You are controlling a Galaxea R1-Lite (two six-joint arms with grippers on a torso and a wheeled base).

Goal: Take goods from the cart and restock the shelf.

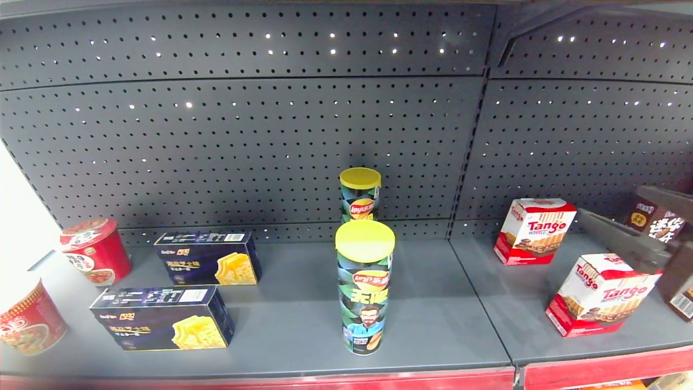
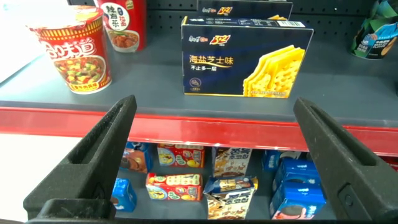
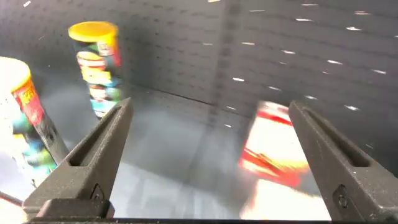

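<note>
Head cam sits high and close, tilted down at the shelf. Left wrist cam is low at the front lip, facing in. Both catch the cracker box at 8 o'clock. Right wrist cam faces the pegboard and shares the front chip can near 6 o'clock.

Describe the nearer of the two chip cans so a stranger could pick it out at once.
On the grey shelf, look near the middle, between the dark blue boxes on the left and the red-and-white boxes on the right. Two upright yellow-lidded cans stand there in a line; take the front can, nearer the red shelf edge, not the rear can against the pegboard.
</note>
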